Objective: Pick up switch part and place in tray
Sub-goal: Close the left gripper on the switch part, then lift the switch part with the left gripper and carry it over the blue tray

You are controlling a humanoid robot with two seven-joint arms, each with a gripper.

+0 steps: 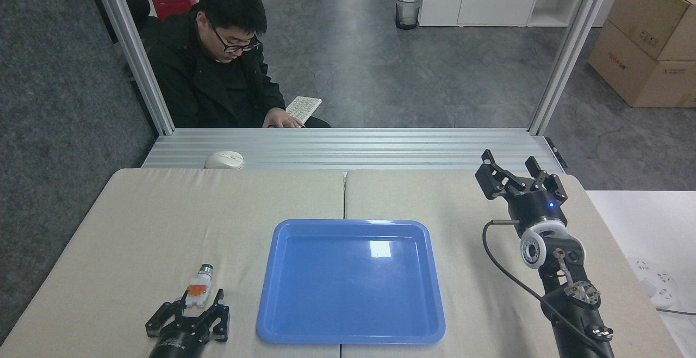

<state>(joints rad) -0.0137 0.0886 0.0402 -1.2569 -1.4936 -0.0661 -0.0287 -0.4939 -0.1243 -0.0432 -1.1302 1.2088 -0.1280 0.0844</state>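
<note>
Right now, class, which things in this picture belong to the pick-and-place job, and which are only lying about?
Belongs to the job:
- switch part, on the table
- blue tray, nothing in it
- left tool, just in front of the switch part

Lying about:
- white mouse
- keyboard
- cardboard boxes
- wastebasket

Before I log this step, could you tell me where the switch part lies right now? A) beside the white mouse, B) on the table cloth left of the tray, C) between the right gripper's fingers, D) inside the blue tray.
B: the switch part lies on the cloth left of the tray, just beyond the left gripper.
</note>
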